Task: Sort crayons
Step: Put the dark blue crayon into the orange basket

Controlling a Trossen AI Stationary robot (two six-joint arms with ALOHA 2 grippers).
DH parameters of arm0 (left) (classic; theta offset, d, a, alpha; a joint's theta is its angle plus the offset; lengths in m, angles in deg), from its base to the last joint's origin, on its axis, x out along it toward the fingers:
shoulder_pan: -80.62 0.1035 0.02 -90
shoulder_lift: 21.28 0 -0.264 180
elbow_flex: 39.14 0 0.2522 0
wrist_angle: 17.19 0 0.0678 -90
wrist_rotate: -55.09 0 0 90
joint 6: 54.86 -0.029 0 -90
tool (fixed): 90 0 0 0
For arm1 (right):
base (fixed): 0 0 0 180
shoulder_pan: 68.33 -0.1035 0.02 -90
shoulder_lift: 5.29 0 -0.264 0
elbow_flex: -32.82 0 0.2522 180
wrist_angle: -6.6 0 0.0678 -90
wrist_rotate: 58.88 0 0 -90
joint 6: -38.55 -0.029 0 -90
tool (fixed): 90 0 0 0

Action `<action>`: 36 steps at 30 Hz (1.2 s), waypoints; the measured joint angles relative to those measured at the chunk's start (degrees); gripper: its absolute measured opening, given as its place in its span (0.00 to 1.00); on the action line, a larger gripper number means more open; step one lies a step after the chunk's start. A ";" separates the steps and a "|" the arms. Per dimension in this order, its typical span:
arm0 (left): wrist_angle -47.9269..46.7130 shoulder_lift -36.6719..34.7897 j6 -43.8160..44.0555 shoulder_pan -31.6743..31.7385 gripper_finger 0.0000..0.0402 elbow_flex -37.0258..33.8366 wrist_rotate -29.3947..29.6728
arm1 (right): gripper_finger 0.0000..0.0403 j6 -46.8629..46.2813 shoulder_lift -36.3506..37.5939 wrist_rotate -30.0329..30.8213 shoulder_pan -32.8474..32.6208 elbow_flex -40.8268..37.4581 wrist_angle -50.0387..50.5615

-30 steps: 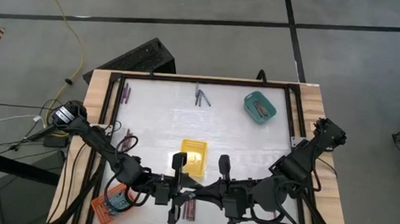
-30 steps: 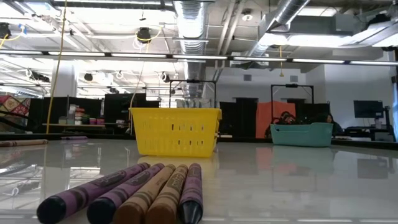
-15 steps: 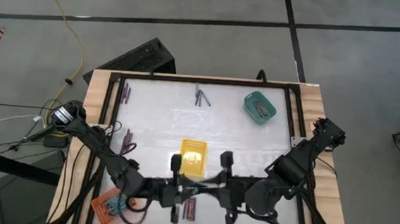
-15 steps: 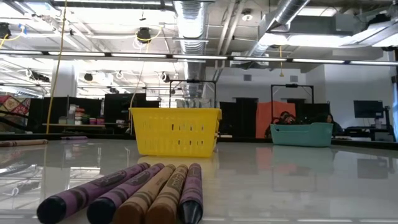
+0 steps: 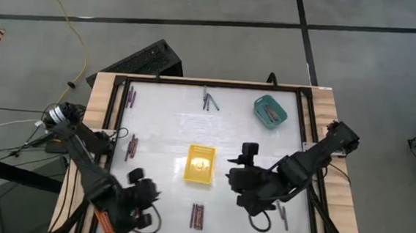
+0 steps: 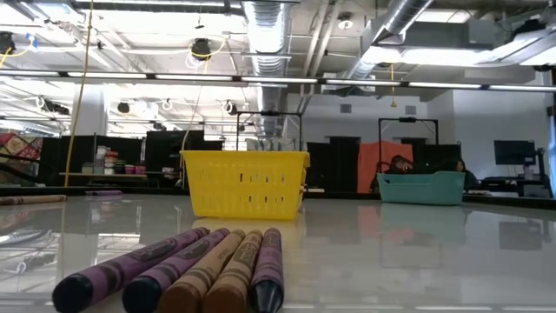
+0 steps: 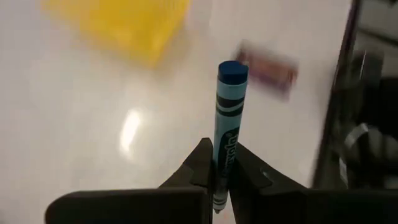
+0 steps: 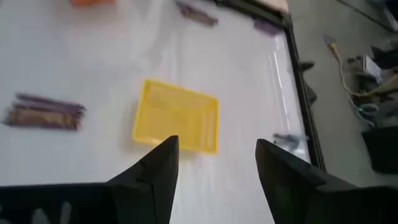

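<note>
My left gripper (image 5: pixel 146 191) is near the table's near left corner, beside the orange tray (image 5: pixel 102 221), shut on a blue crayon (image 7: pixel 227 118). My right gripper (image 5: pixel 234 178) hovers open just right of the yellow tray (image 5: pixel 199 164), pointing toward it with nothing between its fingers (image 8: pixel 214 174). A bundle of purple and brown crayons (image 5: pixel 197 215) lies flat by the near edge (image 6: pixel 200 274). Other crayons lie at the far middle (image 5: pixel 208 100), far left (image 5: pixel 130 94), left (image 5: pixel 131 146) and near right (image 5: pixel 282 213). My left gripper pinches the blue crayon between its two fingers, on the wrapper near its lower end (image 7: pixel 222 163). The crayon lies along the fingers and sticks out past them, its flat end (image 7: pixel 232 70) foremost. It is lifted clear of the table.
A teal tray (image 5: pixel 270 111) holding crayons stands at the far right. A dark frame (image 5: pixel 195 84) runs round the white table top. The low view shows the yellow tray (image 6: pixel 245 183) and teal tray (image 6: pixel 422 187) behind the bundle.
Both grippers were close together over the crayon bundle at the near edge. My left gripper has swung toward the table's left edge, to the orange tray. My right gripper has drawn back toward the right and far side. The bundle has stayed in place.
</note>
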 joint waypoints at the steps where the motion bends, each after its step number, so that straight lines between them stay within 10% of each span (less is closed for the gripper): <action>1: -1.79 0.00 3.86 -1.00 0.02 0.00 -2.59 | 0.52 -0.01 -0.06 -0.15 0.32 -1.09 -0.11; 15: -7.84 3.70 40.01 -16.46 0.03 -5.46 -17.59 | 0.46 -0.38 -0.13 -0.57 4.81 -12.33 -3.57; 36: 5.12 4.31 39.30 -16.87 0.03 -13.90 -23.30 | 0.45 -0.29 -0.13 -0.50 5.84 -12.38 -3.68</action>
